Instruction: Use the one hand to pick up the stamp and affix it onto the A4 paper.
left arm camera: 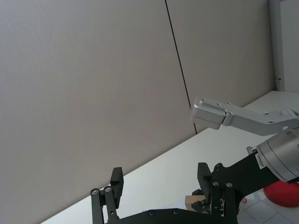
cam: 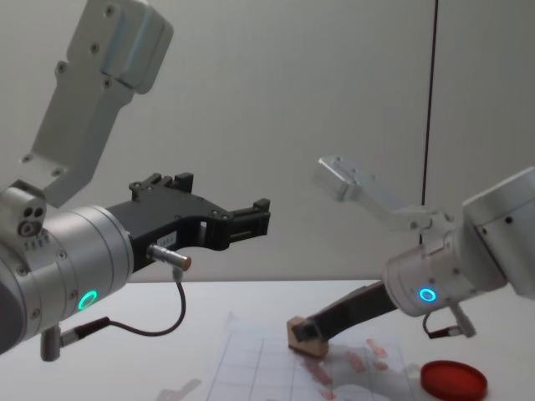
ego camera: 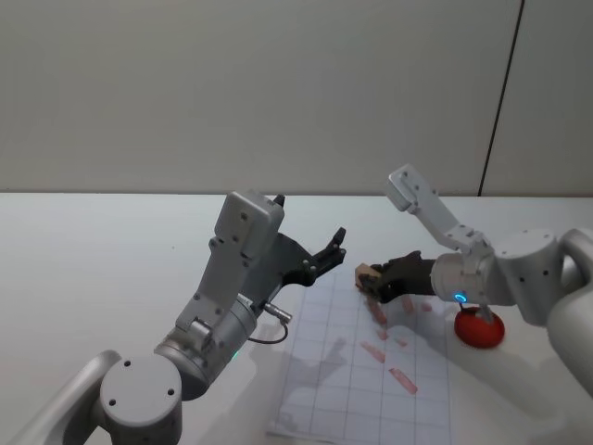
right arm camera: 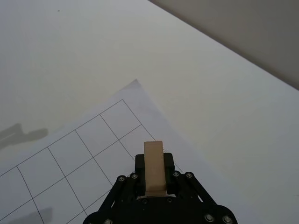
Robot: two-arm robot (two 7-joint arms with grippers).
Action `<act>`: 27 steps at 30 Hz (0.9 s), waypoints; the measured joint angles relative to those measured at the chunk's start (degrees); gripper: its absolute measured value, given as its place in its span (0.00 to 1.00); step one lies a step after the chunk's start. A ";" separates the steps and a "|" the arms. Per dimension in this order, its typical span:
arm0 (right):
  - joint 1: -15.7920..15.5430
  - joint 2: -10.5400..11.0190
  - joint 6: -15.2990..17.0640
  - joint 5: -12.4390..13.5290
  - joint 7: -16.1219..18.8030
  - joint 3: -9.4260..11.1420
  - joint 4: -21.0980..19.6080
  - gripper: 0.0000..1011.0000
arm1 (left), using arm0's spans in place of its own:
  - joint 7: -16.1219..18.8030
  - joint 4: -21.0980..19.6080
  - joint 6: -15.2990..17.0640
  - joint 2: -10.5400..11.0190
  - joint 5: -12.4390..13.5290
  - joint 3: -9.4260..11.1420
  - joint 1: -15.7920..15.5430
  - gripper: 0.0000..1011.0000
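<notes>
Tan wooden rectangular stamp [right arm camera: 153, 168] sits clamped between the two fingers of the slim black right gripper [ego camera: 371, 281], its long axis running straight out past the fingertips. Directly beneath and ahead of the hand lies the white gridded A4 paper [ego camera: 371, 389], already carrying several red oblong marks, with the stamp low at the sheet's far edge; whether it touches cannot be told, nor whether the coming move is a short press downward or a short lift upward. Back beside the wrist rests a flat round red ink pad [ego camera: 479, 329]. Across the sheet from the hand, the bigger black left gripper [left arm camera: 160, 179] hangs raised, fingers spread, holding nothing.
</notes>
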 joint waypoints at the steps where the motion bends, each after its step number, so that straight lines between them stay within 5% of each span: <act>1: -0.24 0.17 -0.10 -0.07 -0.14 0.00 -0.55 0.22 | 0.00 0.00 0.00 0.00 0.00 0.00 0.00 0.99; 17: -8.40 5.05 -2.61 -1.08 -6.61 0.05 -17.59 0.21 | 0.00 0.00 0.00 0.00 0.00 0.00 0.00 0.99; 27: -14.03 8.72 1.84 0.59 -10.13 0.67 -29.43 0.21 | 0.00 0.00 0.00 0.00 0.00 0.00 0.00 0.99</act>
